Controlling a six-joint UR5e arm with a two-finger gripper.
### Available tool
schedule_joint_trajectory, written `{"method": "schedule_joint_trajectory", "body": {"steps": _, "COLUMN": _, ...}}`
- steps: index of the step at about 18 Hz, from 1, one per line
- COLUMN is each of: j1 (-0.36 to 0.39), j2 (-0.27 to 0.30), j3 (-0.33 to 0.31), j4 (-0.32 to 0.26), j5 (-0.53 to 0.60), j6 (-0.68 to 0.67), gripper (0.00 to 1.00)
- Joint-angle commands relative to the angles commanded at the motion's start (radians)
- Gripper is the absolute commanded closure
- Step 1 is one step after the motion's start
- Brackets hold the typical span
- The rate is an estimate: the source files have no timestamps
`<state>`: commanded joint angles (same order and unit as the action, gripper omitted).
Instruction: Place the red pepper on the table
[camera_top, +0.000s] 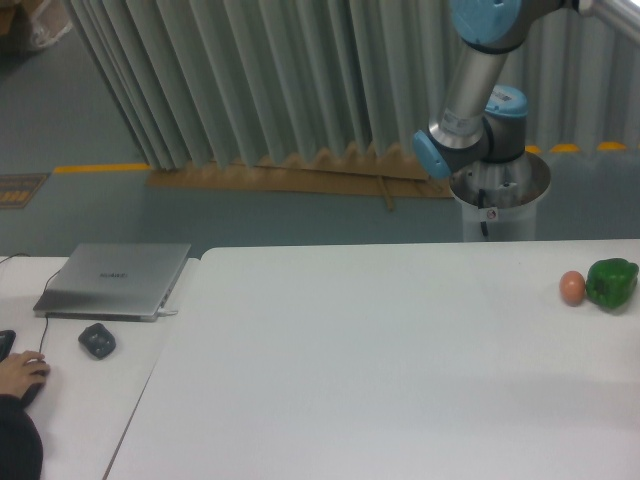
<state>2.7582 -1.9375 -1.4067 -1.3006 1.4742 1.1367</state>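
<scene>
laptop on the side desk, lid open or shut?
Shut. The laptop lies flat on the side desk, grey lid down with its logo facing up; no screen or keyboard shows.

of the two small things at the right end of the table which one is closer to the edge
The green pepper. It sits right of the orange-brown egg, nearer the right edge of the white table.

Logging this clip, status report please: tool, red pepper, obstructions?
Tool out of frame. Red pepper not visible. Table holds green pepper beside egg, far right.
</scene>
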Motion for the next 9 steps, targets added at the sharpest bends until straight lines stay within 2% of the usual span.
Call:
{"method": "schedule_joint_trajectory", "body": {"steps": 6, "j1": -0.077, "j2": 0.034, "j3": -0.009, "j4": -0.025, "j5": 0.006, "j6": 0.014, "gripper": 0.4}}
{"method": "schedule_joint_trajectory", "body": {"steps": 9, "j1": -0.114, "j2": 0.037, "j3": -0.011, "j4": -0.019, "j5": 0.034, "j6": 0.096, "gripper": 0.4}}
